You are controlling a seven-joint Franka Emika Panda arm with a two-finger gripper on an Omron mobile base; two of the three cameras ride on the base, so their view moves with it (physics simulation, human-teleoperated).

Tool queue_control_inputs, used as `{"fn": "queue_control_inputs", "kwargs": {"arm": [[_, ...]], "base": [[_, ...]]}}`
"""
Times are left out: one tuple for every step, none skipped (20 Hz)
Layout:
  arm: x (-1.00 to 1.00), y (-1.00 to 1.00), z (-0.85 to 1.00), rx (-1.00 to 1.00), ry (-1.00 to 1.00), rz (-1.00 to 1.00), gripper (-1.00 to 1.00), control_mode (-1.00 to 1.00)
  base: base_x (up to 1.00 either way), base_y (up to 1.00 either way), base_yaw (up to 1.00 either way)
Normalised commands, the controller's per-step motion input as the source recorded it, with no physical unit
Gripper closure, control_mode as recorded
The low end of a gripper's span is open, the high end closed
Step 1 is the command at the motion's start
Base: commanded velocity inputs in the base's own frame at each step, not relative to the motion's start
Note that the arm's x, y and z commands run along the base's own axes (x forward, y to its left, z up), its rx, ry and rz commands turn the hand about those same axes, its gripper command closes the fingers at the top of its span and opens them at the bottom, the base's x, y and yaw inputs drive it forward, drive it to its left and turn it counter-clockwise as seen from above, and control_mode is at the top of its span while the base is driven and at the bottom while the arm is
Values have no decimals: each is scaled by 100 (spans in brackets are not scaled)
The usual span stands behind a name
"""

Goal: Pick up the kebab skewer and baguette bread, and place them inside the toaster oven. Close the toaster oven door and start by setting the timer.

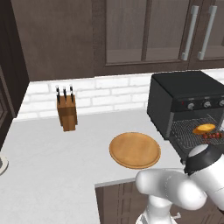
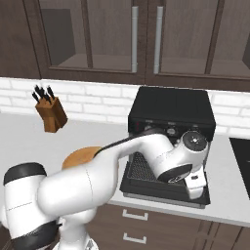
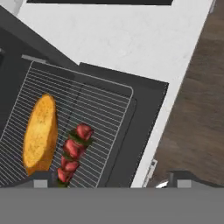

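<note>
- The skewer (image 3: 73,153) and baguette (image 3: 40,133) lie side by side on the wire rack (image 3: 100,105) of the oven (image 1: 183,98), close but apart.
- The door (image 3: 146,131) hangs open, dropped flat over the desk (image 1: 57,162) edge.
- The end effector (image 3: 109,177) hovers above the rack, fingers wide, holding nothing.
- Loading looks finished; closing the door comes next.
- That calls for getting under the door's outer edge and swinging it up, then turning a knob (image 1: 190,105).

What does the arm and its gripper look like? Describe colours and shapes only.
The arm is made of glossy white, rounded, bulbous segments joined by dark black bands at the joints. A round grey cap closes one joint near the wrist. The gripper ends in two small dark, blocky finger tips with lighter grey pads. No cables are visible.
</note>
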Motion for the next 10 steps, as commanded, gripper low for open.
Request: {"fn": "queue_control_inputs", "kwargs": {"arm": [[-21,0,9,-11,-7,37,-100,-100],[-24,0,6,-13,-6,38,-100,-100],[-26,0,3,-12,-7,39,-100,-100],[-24,0,0,-12,-11,37,-100,-100],[-24,0,0,-13,-10,36,-100,-100],[-30,0,0,-14,-11,35,-100,-100],[-29,7,-2,-19,-13,35,-100,-100],[-27,6,-6,-19,-13,37,-100,-100],[-24,5,-6,-19,-13,38,-100,-100],[-23,3,-6,-19,-14,39,-100,-100]], "base": [[0,0,0],[0,0,0],[0,0,0],[0,0,0],[0,0,0],[0,0,0],[0,0,0],[0,0,0],[0,0,0],[0,0,0]]}}
